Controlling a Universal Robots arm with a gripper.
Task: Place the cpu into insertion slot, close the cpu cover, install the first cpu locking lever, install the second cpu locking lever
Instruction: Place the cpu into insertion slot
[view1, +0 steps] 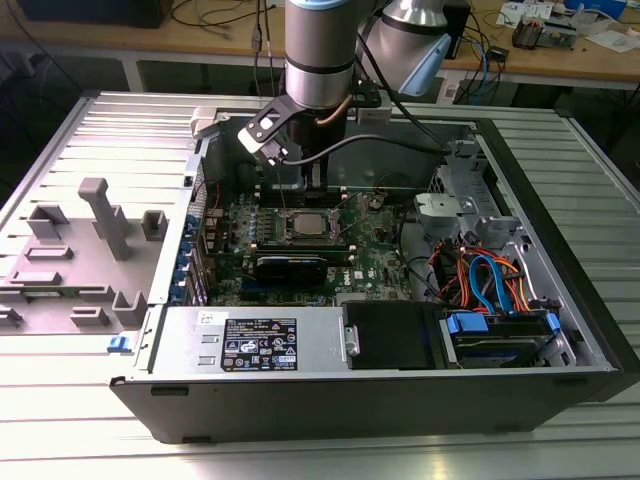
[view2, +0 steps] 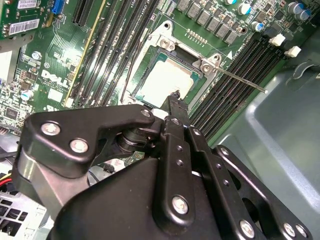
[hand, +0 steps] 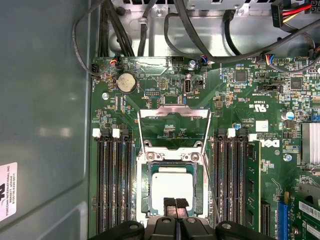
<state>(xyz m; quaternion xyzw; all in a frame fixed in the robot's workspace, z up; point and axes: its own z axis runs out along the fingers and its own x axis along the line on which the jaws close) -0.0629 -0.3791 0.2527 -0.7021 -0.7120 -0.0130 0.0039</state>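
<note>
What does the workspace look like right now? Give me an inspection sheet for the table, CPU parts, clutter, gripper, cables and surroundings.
Surface: slatted metal table carrying an open computer case.
Job's things: cpu lies in the insertion slot; cpu cover hinged open; two locking levers unlatched.
Clutter: grey plastic fixture on the table, at the exterior view's left.
Grippers: gripper shut, tips at the cpu's edge; contact cannot be told.
Cables: black bundles beyond the board; orange and blue cables inside the case.
Surroundings: wooden bench behind.
</note>
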